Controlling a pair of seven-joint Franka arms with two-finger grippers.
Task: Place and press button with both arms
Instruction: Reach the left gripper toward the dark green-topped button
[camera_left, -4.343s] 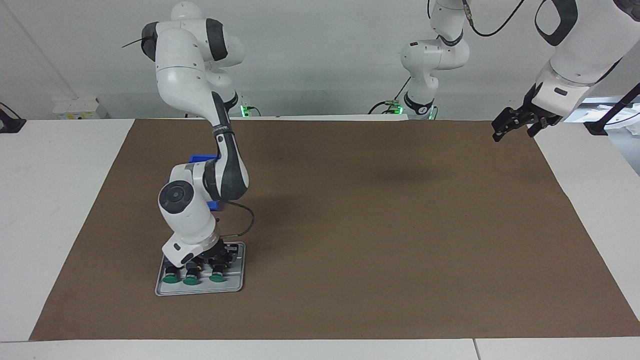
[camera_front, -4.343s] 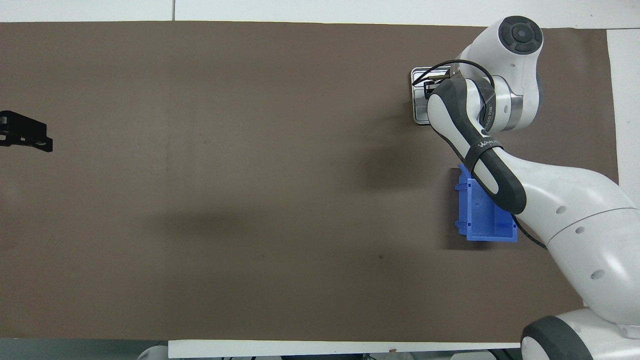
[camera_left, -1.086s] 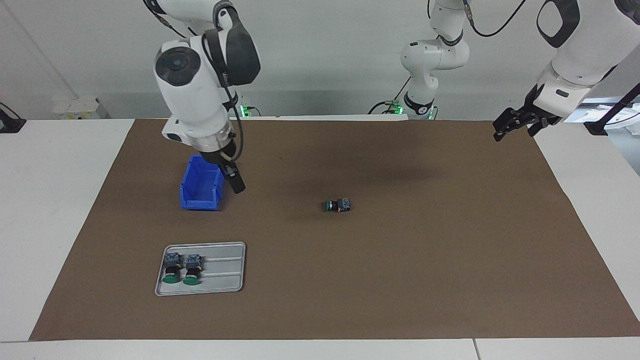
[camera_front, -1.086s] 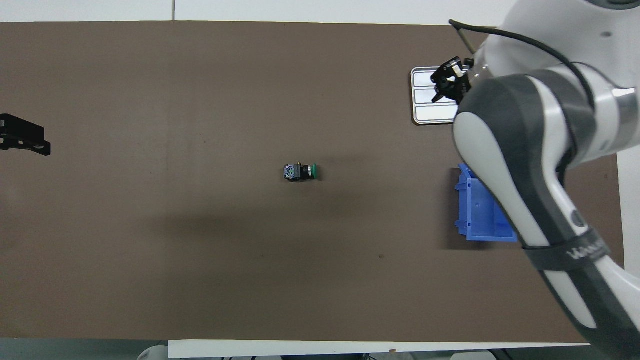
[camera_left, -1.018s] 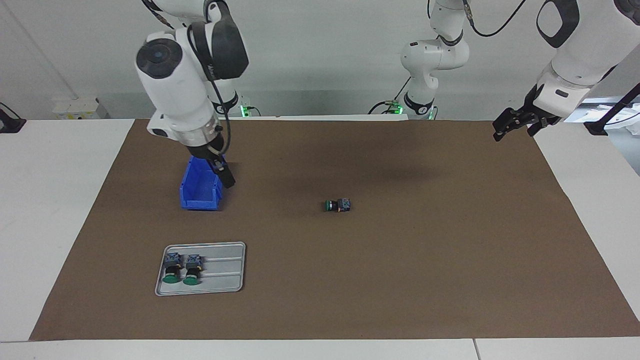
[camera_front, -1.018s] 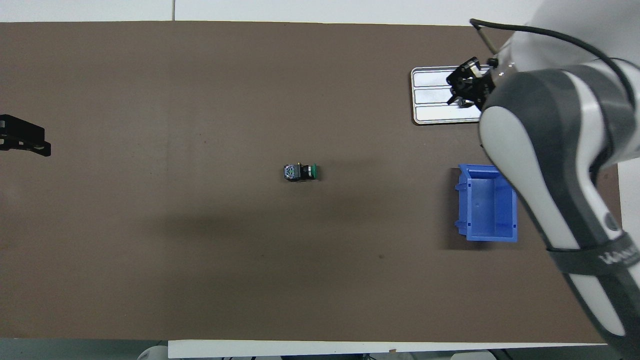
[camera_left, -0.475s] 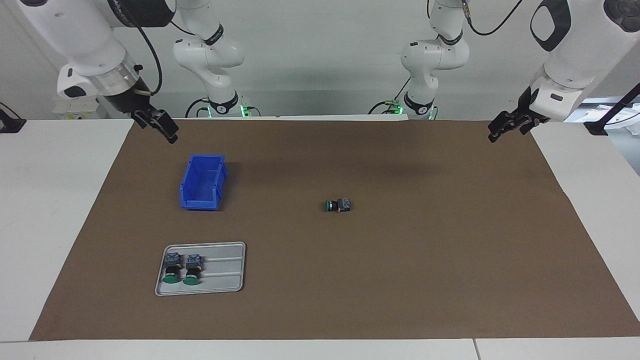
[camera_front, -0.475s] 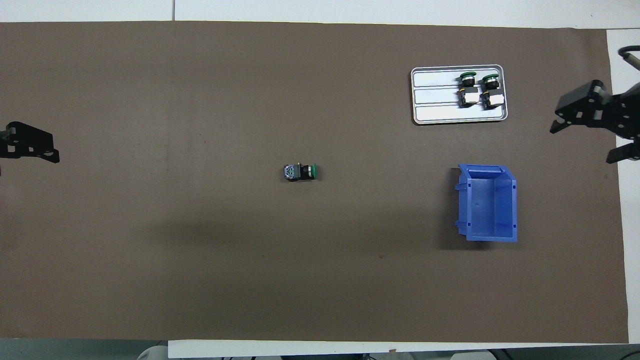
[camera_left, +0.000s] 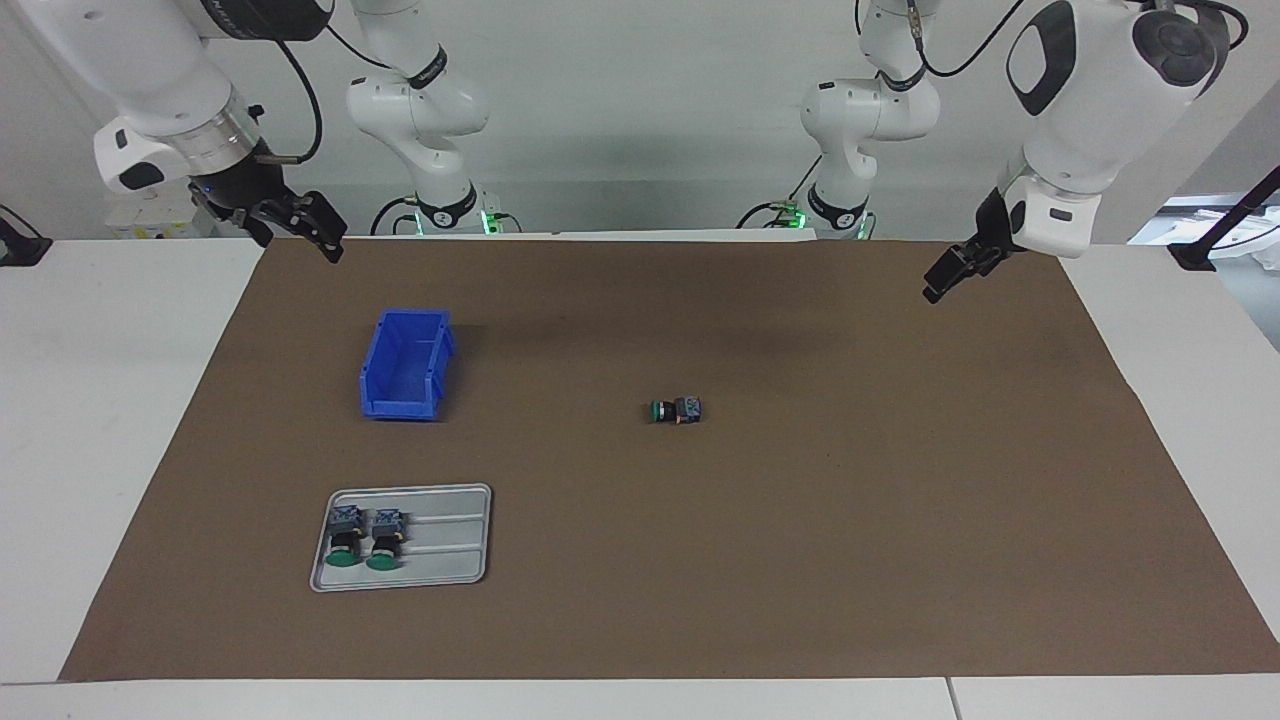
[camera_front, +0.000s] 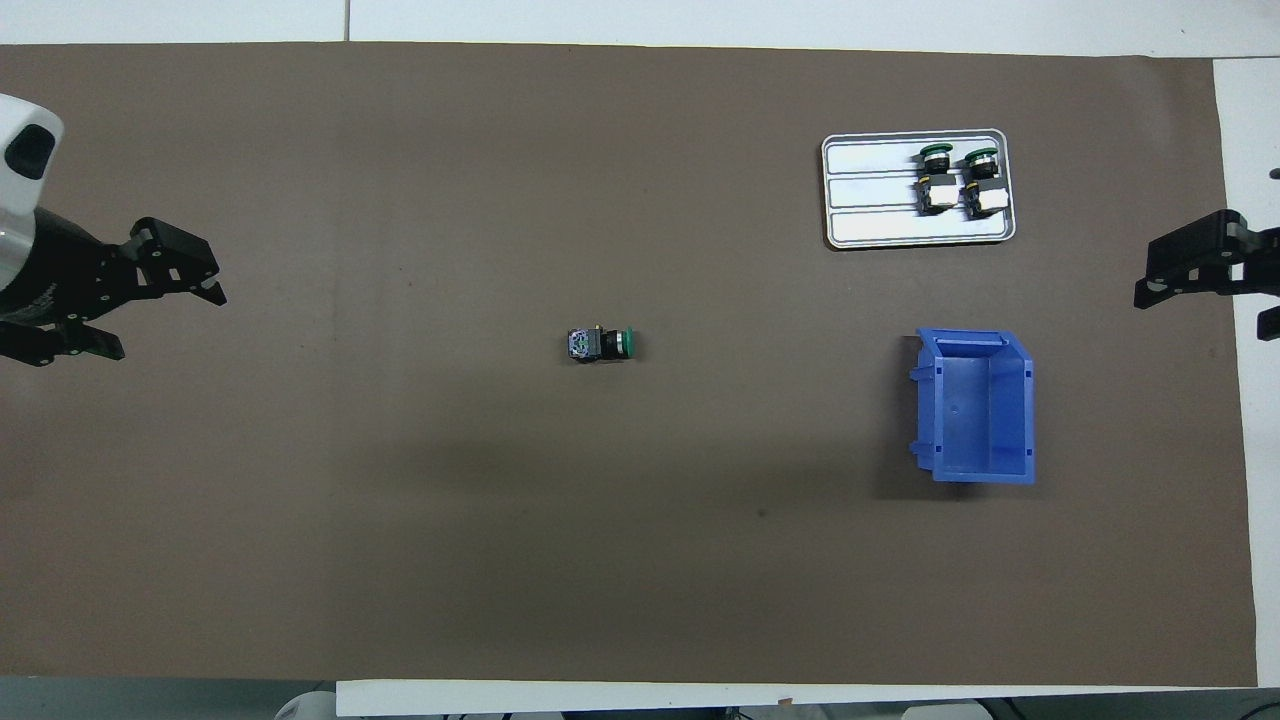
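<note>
One button lies on its side in the middle of the brown mat, its green cap pointing toward the right arm's end. Nothing touches it. My left gripper hangs open and empty over the mat at the left arm's end. Well away from the button, my right gripper is open and empty in the air over the mat's edge at the right arm's end.
A grey tray at the right arm's end holds two more green-capped buttons. A blue bin stands nearer to the robots than the tray.
My right arm has lifted away from over the blue bin and pulled back to the mat's edge. My left gripper has swung inward over the mat. The button has moved from the tray to the middle of the mat.
</note>
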